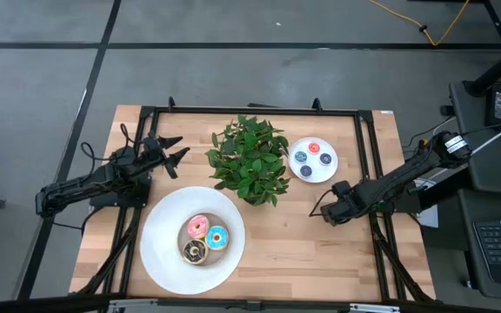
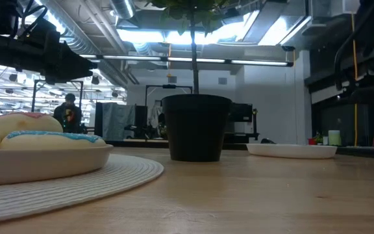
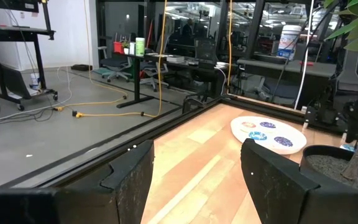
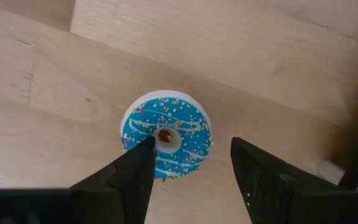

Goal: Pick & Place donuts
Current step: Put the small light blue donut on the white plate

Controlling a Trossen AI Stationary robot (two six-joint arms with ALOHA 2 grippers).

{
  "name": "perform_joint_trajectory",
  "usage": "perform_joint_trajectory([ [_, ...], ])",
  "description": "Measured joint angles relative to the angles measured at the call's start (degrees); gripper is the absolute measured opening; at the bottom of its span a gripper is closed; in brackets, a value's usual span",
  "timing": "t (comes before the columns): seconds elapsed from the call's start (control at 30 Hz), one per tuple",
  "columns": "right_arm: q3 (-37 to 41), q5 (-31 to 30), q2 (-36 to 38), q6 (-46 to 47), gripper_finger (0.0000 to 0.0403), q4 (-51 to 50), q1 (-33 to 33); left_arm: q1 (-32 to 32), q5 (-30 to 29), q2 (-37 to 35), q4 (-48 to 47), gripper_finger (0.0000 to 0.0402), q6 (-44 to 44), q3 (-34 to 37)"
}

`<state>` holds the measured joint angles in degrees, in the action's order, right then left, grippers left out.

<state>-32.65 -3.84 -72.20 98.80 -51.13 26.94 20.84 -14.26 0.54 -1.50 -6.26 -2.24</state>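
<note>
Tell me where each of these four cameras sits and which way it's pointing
High view: overhead, straight down; both arms, potted plant, big plate, small plate.
Low view: table height, level across; plant pot, big plate's donuts; dark arm part upper left.
Left wrist view: on left arm, toward small plate; left tool open.
Right wrist view: on right arm, down at blue donut; right tool astride one side.
Shared: high and left wrist views show the small plate.

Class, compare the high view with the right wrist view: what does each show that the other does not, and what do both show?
Only the high view: the potted plant, the large plate with three donuts, the small plate with tiny donuts, and the left gripper open, off to the left.

Only the right wrist view: a blue sprinkled donut lying on the wood, one finger over its edge.

Both: the right gripper, jaws apart, low over the wooden table.
</note>
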Motion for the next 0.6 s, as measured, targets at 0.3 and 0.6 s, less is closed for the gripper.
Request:
perform_joint_trajectory([
  [0.3,0.88,0.31,0.0,-0.09,0.0123,1.34,0.0,0.0,0.0,0.0,0.0,0.0233,-0.02,0.0],
  [0.6,-0.12,0.59,0.07,-1.37,0.0028,0.51,-0.26,0.01,0.0,0.0,0.0,0.0233,-0.01,0.0],
])
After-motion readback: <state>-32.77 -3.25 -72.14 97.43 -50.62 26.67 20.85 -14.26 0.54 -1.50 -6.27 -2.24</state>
